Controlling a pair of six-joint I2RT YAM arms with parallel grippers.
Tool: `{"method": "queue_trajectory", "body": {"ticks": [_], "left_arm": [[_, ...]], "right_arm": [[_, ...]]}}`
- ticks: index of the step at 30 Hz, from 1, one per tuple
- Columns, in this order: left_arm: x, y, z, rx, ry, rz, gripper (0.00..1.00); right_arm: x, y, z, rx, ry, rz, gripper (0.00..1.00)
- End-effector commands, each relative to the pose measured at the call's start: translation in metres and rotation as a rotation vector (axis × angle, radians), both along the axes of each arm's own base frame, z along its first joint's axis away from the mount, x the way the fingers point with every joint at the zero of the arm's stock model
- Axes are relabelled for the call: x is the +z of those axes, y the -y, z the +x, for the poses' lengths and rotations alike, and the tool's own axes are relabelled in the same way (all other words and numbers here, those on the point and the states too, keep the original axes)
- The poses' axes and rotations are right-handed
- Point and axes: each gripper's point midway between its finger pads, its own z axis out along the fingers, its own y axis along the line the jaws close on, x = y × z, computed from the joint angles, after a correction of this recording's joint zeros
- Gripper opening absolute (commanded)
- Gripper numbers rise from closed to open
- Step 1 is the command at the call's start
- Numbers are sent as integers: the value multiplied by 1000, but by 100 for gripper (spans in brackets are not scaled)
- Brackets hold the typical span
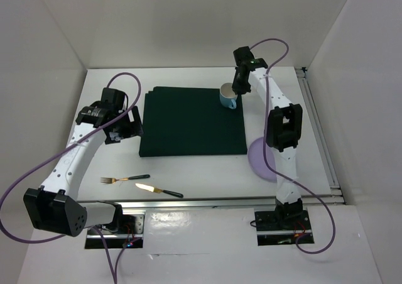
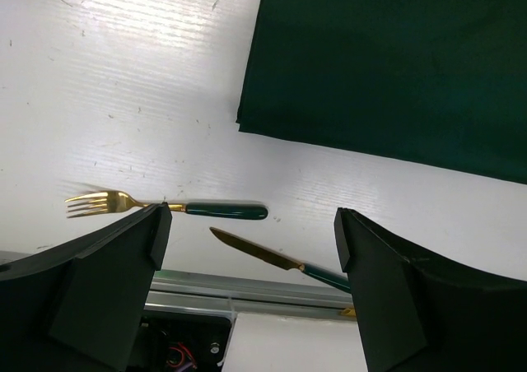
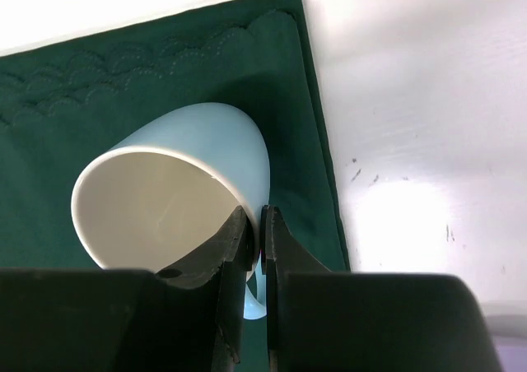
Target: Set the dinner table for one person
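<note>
The right gripper [image 3: 257,224] is seen pressed almost together, pinching a thin part of the mug [image 3: 177,199], which appears to be its rim. The mug is held at the far right corner of the mat [image 3: 99,84]; whether its base rests on the cloth or hangs just above cannot be told.

A narrow pinch on the rim is judged weak against twisting, so the mug could swing or slip if it is moved quickly. Were it released with its base half over the mat's edge, it could rock or tip onto the table [image 1: 207,171]. The plate [image 1: 259,161] lies on the table just off the mat's near right corner, partly hidden under the right arm, and could be knocked when that arm is drawn back.

The left gripper [image 2: 251,216] is held spread wide above bare table to the left of the mat, with nothing between its fingers. Below it, the fork [image 2: 165,205] and knife [image 2: 272,257] lie close together near the rail [image 2: 247,294] at the table's near edge. Both lie flat, so a grasp could skid off, and reaching for one could shove the other toward the rail.
</note>
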Motion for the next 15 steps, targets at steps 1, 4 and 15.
{"method": "queue_trajectory", "body": {"ticks": [1, 4, 15], "left_arm": [[-3, -1, -2, -7, -13, -1, 100], [-3, -1, -2, -7, -13, -1, 100], [-5, 0, 1, -7, -22, 0, 100]], "right_arm": [[45, 0, 21, -15, 119, 54, 0], [41, 13, 26, -36, 116, 61, 0], [-3, 13, 31, -14, 41, 91, 0]]}}
